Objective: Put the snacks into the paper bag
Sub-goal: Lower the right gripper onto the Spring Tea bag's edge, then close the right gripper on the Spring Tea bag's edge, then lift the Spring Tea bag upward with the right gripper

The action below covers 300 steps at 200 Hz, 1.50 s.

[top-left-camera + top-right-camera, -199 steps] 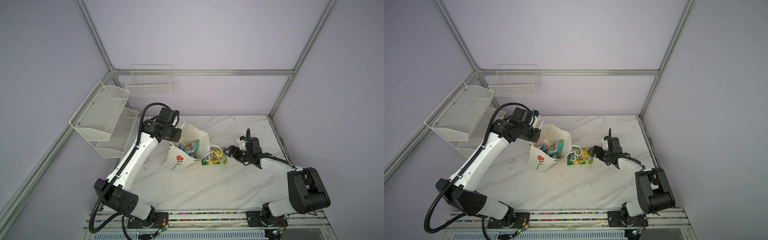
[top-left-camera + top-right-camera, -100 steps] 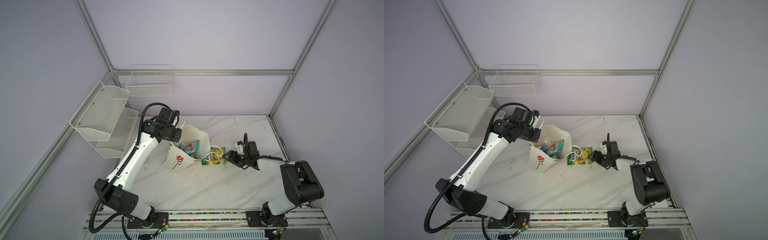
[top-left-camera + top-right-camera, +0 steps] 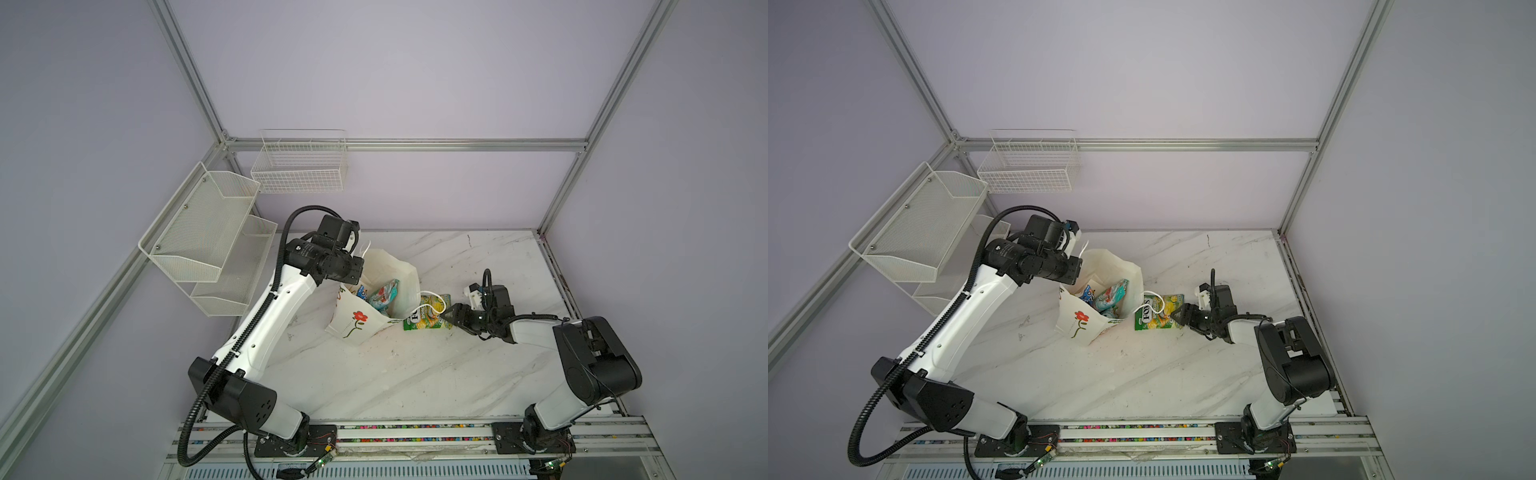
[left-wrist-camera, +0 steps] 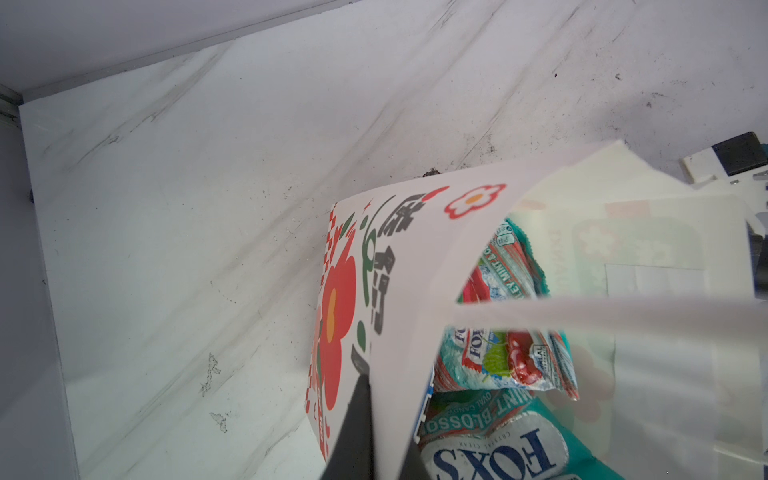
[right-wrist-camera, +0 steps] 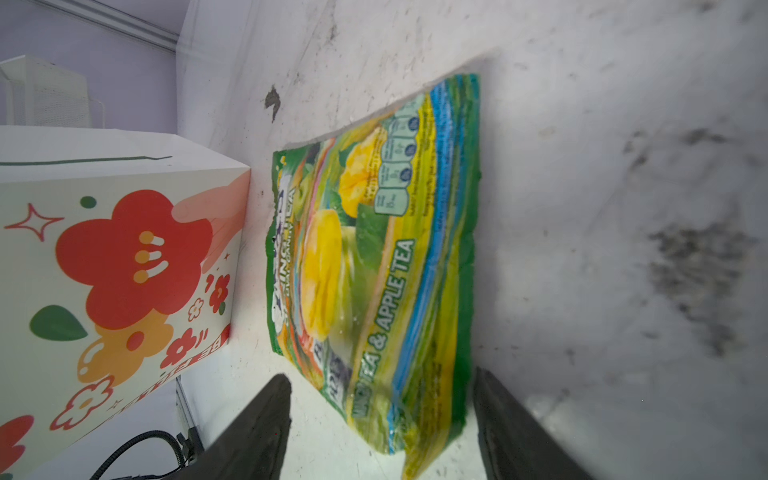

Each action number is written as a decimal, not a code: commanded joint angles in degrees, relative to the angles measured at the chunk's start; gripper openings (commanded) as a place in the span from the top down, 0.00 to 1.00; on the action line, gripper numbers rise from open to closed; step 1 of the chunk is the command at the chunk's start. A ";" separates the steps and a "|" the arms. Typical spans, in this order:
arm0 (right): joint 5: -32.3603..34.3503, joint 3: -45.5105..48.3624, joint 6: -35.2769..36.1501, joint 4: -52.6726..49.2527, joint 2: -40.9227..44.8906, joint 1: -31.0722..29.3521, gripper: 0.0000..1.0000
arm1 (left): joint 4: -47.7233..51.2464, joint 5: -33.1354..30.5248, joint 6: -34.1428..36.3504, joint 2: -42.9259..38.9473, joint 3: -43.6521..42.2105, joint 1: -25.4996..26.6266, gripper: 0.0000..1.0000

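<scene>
I see my left claw point(image 4: 382, 440) pinching the bag point(image 3: 349, 332) rim | bag sits mid-table, red flower print, blue-green packet point(image 4: 494, 453) reading FOX'S and MINT inside | right claw point(image 5: 379, 376) spread wide around the end of the green packet point(image 3: 1158, 320), FOX'S, APPLE TEA, flat on the table point(image 3: 415, 374) just beside the bag

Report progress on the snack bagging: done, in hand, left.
Done: teal-red FOX'S packets and a small blue packet lie inside the paper bag. In hand: left pincer pinches the bag's rim; right pincer straddles the green-yellow FOX'S packet, open. Left: grip that packet, lift and bag it.
</scene>
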State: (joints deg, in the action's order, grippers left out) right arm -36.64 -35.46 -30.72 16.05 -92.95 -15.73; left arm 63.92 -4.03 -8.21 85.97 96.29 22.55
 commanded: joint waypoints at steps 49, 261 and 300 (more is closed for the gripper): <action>0.80 1.45 -1.73 1.19 -2.47 -1.56 0.44 | -5.86 1.49 -1.11 -2.73 1.48 -0.04 1.00; 5.28 -2.41 0.92 -11.46 16.29 -1.58 1.00 | -5.89 3.59 -2.08 -4.22 2.04 0.13 1.00; 6.21 -4.58 1.36 -14.75 19.39 -1.58 1.00 | -5.66 4.28 -2.12 -3.82 2.76 0.48 1.00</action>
State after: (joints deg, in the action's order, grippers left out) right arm -31.48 -37.21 -30.39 3.46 -76.18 -17.06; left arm 63.90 -2.07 -9.06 85.91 96.29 22.59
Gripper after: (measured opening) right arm 0.090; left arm 0.059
